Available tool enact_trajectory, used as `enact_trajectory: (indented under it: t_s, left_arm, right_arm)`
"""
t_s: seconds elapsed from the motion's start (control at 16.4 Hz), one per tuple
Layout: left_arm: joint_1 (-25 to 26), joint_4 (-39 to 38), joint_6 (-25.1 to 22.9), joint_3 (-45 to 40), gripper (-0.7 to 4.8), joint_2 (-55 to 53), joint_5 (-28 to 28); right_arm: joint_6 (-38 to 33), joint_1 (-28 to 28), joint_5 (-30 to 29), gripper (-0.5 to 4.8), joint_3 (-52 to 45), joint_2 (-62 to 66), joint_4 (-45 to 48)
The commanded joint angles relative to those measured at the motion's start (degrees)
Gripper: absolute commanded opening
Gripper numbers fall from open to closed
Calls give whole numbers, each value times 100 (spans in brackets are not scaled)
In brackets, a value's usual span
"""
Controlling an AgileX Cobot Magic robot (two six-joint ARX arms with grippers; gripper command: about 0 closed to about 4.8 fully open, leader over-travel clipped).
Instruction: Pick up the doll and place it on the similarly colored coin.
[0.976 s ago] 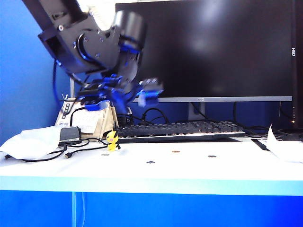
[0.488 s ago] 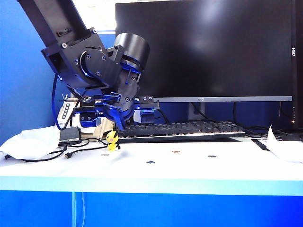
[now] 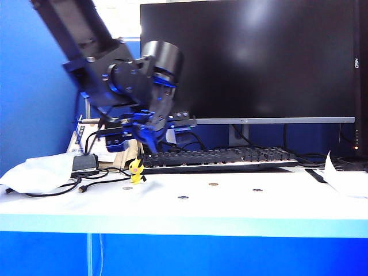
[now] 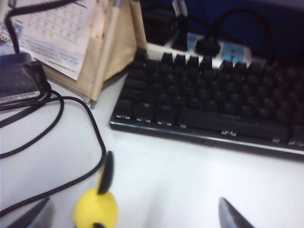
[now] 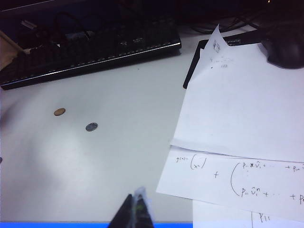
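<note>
The doll (image 3: 136, 171), a tiny yellow figure with black-tipped ears, stands on the white table in front of the keyboard's left end. My left gripper (image 3: 150, 135) hangs open just above it. In the left wrist view the doll (image 4: 95, 209) sits between the wide-apart fingertips (image 4: 233, 216), nearer one side, and nothing touches it. The coppery coin (image 3: 213, 184) lies flat to the doll's right and also shows in the right wrist view as the coin (image 5: 59, 112). My right gripper (image 5: 135, 209) is shut and empty above the table's front edge.
A black keyboard (image 3: 218, 157) and monitor (image 3: 247, 57) stand behind. Dark coins (image 3: 183, 197) (image 3: 257, 190) and a pale coin (image 3: 127, 188) lie on the table. Cables (image 4: 57, 142) and a cardboard stand (image 4: 114, 42) are near the doll. Papers (image 5: 237, 118) cover the right side.
My left arm has swung down and slightly right, bringing the open gripper lower over the doll. The doll and coins have not moved.
</note>
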State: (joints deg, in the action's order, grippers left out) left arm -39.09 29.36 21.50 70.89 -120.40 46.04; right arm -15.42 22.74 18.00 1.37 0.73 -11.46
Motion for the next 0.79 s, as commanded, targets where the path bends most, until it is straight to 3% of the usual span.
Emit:
enact_trajectory:
  t_s: [0.06, 0.37, 0.79]
  left_arm:
    - [0, -387, 188, 234, 479, -66, 142]
    - [35, -522, 299, 234, 479, -225, 238]
    - [166, -522, 654, 273, 479, -420, -46]
  right_arm:
    - [4, 0, 4, -5, -26, -2, 7]
    - [4, 0, 2, -5, -26, -2, 9]
    - [4, 0, 4, -5, -26, -2, 9]
